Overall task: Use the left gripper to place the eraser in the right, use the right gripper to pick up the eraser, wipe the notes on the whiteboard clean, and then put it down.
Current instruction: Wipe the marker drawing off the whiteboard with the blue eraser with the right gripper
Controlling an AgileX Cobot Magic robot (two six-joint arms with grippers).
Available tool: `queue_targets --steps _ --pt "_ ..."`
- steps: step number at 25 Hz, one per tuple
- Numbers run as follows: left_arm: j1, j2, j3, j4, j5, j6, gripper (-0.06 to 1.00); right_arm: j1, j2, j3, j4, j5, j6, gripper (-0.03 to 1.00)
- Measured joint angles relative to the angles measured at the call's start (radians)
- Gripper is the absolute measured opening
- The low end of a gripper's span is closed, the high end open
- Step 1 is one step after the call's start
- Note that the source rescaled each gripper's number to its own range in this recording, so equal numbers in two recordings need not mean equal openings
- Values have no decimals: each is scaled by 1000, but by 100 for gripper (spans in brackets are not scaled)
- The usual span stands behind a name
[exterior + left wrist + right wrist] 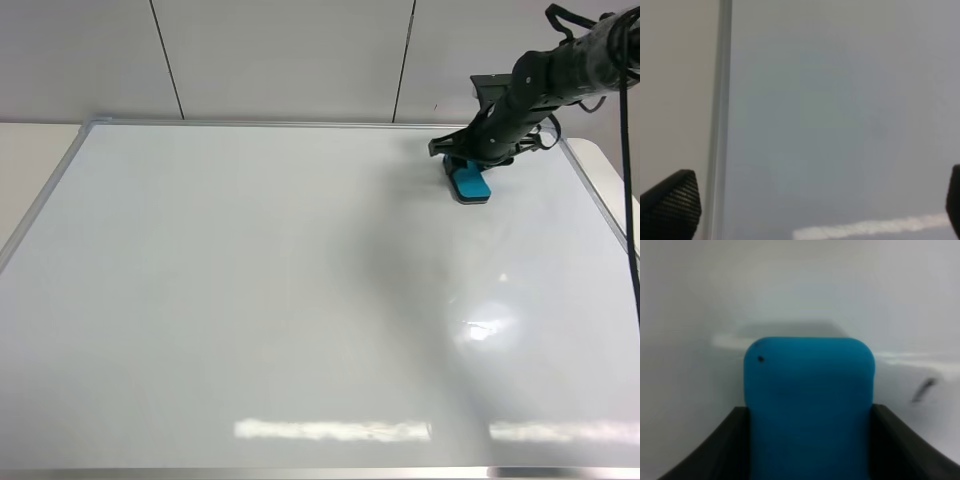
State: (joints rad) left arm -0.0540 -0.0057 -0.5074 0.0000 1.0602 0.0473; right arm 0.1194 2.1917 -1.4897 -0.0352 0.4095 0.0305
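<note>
Near edge of whiteboard (250,300): glossy white, two pale strips of reflected light, silver frame (40,205) down the left edge. Middle of the board is bare.

Left gripper (812,205): seen in the left wrist view only. Black textured fingers (670,205) stand wide apart with nothing between them, so it is open and empty. It hangs over a framed edge of the board; which edge, cannot tell.

Far right corner of the board: eraser (468,183). It is a small oblong block with rounded corners, a bright turquoise top and a thin dark base showing along its lower side. The free end points toward the near edge. The base appears to lie flat on the board. The right wrist view shows one small dark speck (760,359) on the turquoise top.

Right gripper (470,160): black fingers (715,450) pressed to both long sides of the eraser, clamped on its far end. The black arm comes in from the far right.

Beside the eraser is one short dark streak (924,389) on the board, blurred; cannot tell what it is.

Beyond the far edge: pale wall (280,60) with dark seams.
</note>
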Motion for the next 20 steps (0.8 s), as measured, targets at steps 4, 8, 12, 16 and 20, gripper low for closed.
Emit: queue_targets --steps 4,8,12,16,20 --pt "0 0 0 0 0 0 100 -55 25 -74 -52 66 5 2" --pt "0 0 0 0 0 0 100 -76 73 -189 -89 167 23 2" --pt "0 0 0 0 0 0 100 -66 92 -234 -84 222 14 2" --pt "0 0 0 0 0 0 100 -13 94 -238 -45 233 -40 2" --pt "0 0 0 0 0 0 100 57 94 -238 14 233 -57 2"
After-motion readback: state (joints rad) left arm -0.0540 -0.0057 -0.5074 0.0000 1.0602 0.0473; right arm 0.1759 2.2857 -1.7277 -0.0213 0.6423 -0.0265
